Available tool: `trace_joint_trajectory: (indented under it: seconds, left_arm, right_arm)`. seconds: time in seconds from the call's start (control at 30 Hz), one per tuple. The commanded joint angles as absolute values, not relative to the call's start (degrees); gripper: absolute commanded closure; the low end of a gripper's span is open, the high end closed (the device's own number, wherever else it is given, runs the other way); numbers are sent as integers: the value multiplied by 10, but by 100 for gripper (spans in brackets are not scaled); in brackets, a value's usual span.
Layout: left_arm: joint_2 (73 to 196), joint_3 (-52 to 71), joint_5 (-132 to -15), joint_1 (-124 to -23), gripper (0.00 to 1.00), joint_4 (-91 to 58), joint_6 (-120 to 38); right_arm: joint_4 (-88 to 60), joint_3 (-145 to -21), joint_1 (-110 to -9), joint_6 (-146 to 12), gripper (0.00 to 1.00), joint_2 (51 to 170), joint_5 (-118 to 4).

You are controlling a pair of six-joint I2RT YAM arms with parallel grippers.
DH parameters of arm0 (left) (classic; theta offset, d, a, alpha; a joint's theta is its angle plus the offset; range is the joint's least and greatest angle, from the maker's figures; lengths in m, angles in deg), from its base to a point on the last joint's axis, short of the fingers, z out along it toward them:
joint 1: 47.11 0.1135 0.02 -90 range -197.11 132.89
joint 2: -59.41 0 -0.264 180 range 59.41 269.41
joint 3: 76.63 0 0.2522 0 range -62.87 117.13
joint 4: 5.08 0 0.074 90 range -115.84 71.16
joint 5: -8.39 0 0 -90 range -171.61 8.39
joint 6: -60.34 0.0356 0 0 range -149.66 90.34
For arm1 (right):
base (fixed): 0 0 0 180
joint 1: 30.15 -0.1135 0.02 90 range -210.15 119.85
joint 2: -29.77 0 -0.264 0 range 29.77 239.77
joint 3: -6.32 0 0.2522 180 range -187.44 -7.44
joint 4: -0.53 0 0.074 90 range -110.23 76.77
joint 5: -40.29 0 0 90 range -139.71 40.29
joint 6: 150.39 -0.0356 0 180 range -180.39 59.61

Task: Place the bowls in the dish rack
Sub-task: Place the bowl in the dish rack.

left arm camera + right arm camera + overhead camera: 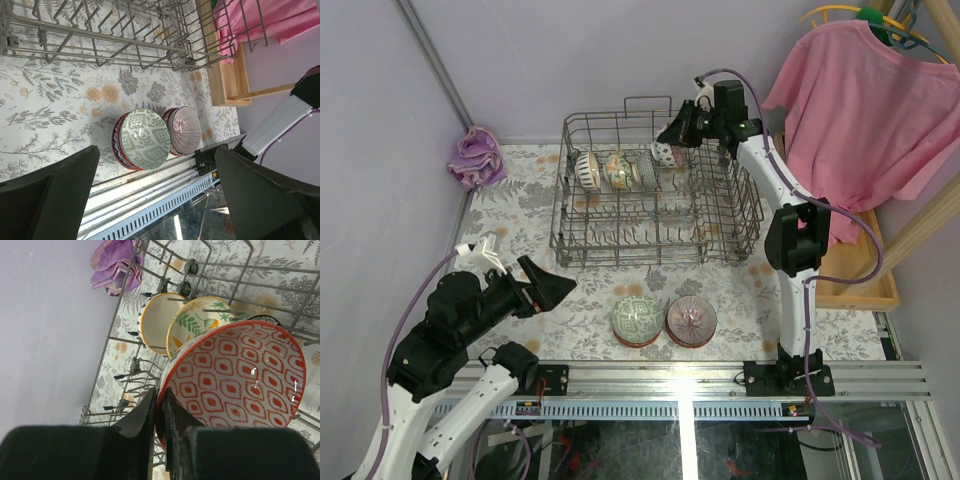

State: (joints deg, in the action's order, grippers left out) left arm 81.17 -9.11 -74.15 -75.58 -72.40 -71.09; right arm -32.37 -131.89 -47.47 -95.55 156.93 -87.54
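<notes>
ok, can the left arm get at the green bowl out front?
Likely yes: left pincer open, facing the green bowl, nothing between; striped bowl sits close beside it.

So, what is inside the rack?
Three bowls stand on edge in the rack; the right tool holds a fourth, red bowl beside them, which hides most of the third from its camera.

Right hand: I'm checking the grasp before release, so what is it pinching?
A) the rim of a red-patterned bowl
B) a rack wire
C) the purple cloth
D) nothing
A: the right wrist view shows the right hand shut on the rim of the red-patterned bowl.
</notes>
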Motion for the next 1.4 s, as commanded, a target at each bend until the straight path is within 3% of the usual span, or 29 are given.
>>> trace_joint_trajectory:
  seconds: [0.0,1.0,1.37]
  left_arm:
    - [824,-95,-739,-757,0,-697,-691]
    - [857,-113,-735,-757,0,-664,-689]
    - [866,-120,-732,-757,0,-649,-693]
  right_arm:
    - [-264,-1335,-464,-974,96,1565,-906]
    - [-177,-1225,-444,-993,92,1577,-923]
    - [-185,-1212,-440,-977,76,1583,-916]
